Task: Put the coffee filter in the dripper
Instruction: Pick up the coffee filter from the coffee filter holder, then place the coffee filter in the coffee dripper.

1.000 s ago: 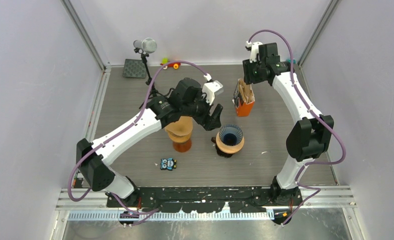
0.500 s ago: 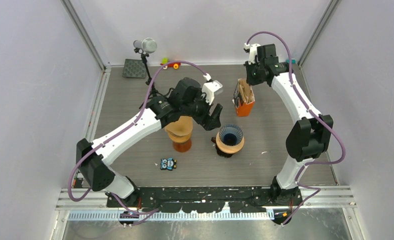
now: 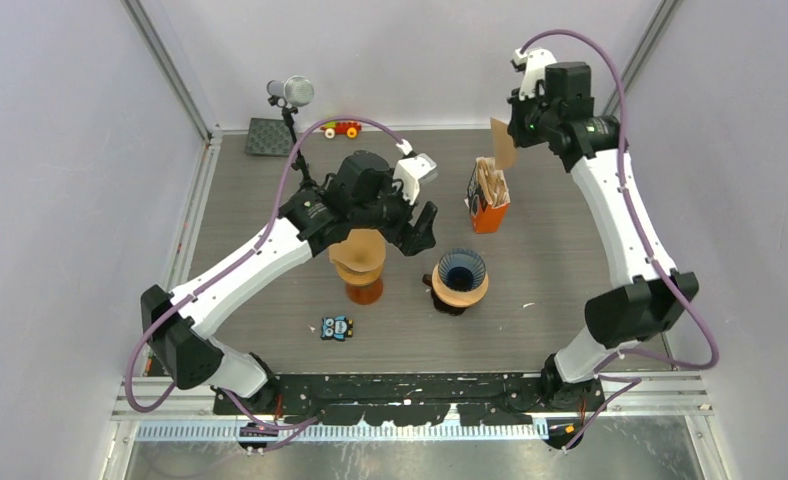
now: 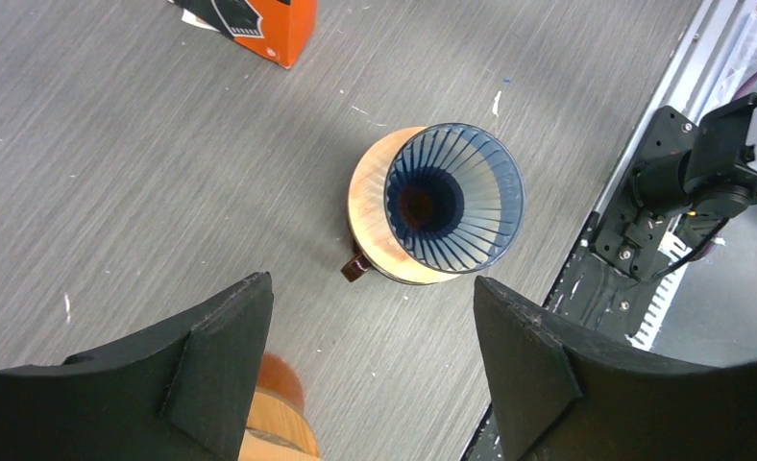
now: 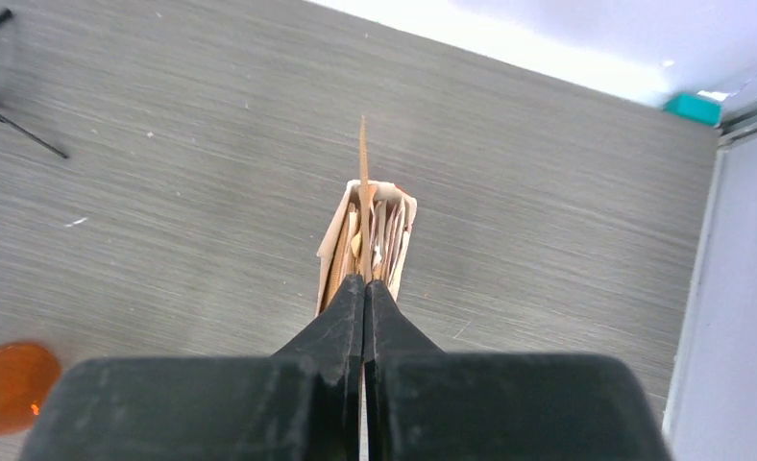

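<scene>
The dripper (image 3: 461,272) is a dark blue ribbed cone on a wooden ring, standing mid-table; in the left wrist view the dripper (image 4: 454,197) is empty. My left gripper (image 3: 420,232) hovers just left of it, open (image 4: 370,283), nothing between its fingers. My right gripper (image 3: 517,128) is raised at the back right, shut on one brown coffee filter (image 3: 502,143). That filter hangs above the orange box (image 3: 489,212) holding several more filters. In the right wrist view the held filter (image 5: 362,163) shows edge-on beyond the pinched fingertips (image 5: 366,283), over the filter stack (image 5: 386,226).
An orange glass server with a wooden collar (image 3: 362,265) stands under the left arm. A small owl toy (image 3: 336,328) lies near the front. A microphone on a tripod (image 3: 290,95), a black pad (image 3: 268,137) and a toy car (image 3: 342,128) sit at the back left.
My right gripper shut on a filter inside the box, then rose almost straight up, drawing it out. The left arm shifted slightly back, its gripper still open.
</scene>
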`<act>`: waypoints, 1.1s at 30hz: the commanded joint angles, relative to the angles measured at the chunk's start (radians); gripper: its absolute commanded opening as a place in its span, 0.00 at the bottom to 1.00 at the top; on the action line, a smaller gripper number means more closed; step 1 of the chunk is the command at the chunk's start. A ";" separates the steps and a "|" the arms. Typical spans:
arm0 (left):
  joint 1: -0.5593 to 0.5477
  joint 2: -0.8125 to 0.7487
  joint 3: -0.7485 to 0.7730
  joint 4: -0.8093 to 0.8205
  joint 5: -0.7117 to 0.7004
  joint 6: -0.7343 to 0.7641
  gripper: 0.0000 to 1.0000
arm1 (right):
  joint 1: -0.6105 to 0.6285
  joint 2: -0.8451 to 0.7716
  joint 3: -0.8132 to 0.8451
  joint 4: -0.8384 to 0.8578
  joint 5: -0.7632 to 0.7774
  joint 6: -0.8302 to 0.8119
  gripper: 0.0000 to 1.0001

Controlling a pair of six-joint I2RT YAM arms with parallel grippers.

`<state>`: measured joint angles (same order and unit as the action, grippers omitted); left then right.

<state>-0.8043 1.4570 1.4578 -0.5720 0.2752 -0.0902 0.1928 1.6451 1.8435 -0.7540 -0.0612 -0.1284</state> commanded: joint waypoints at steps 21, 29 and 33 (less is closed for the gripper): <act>0.016 -0.269 0.110 -0.119 0.155 0.597 0.81 | 0.300 -0.434 -0.197 -0.174 -0.596 -0.192 0.00; 0.013 -0.223 0.132 -0.178 0.293 0.656 0.77 | 0.322 -0.420 -0.200 -0.195 -0.733 -0.191 0.00; 0.014 -0.178 0.165 -0.195 0.314 0.672 0.75 | 0.322 -0.432 -0.210 -0.199 -0.772 -0.191 0.00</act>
<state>-0.7898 1.2499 1.5661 -0.7448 0.5228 0.5419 0.5095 1.2259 1.6398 -0.9619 -0.7506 -0.3130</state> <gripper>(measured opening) 0.756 0.026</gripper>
